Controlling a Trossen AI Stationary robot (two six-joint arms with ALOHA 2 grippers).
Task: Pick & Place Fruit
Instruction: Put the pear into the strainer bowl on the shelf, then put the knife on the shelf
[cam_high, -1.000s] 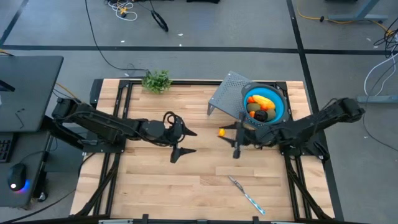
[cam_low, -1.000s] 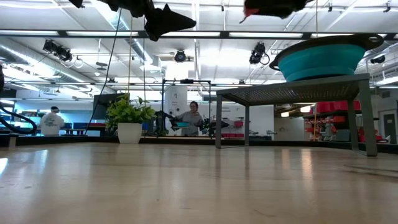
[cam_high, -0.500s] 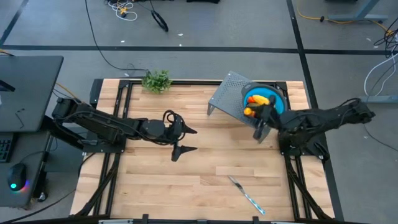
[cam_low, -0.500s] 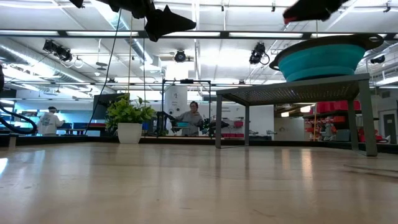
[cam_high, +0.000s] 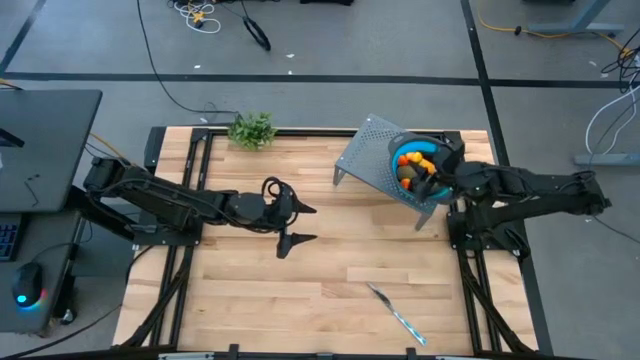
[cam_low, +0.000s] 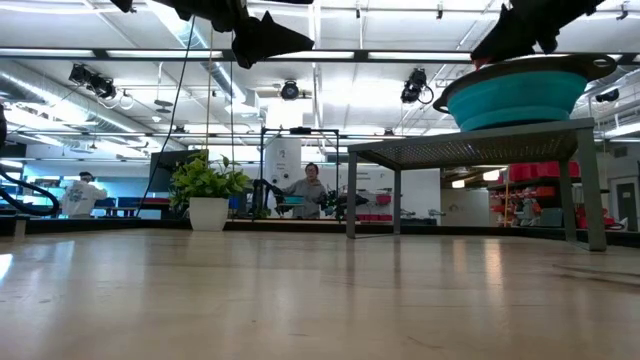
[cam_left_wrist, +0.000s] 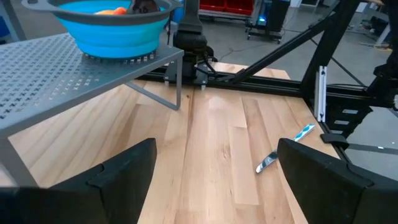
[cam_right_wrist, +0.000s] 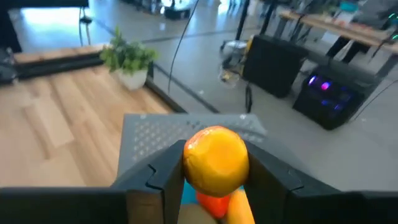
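Right tool holds an orange fruit over the blue bowl.

On the left, the left tool (cam_high: 292, 225) hangs over the middle of the wooden worktop (cam_high: 300, 290), fingers spread wide and empty. Right of it, on the perforated grey stand (cam_high: 365, 155), sits the blue bowl (cam_high: 445, 178) with fruit (cam_high: 408, 172) inside. The right tool (cam_high: 432, 180) is above that bowl, clamped on a round orange fruit (cam_right_wrist: 214, 155).

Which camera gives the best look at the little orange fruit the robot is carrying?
The right wrist view: the orange fruit is near the middle of the picture, pinched in the right end effector. The high view hides it among the blue bowl contents; the low and left wrist views show only the bowl.
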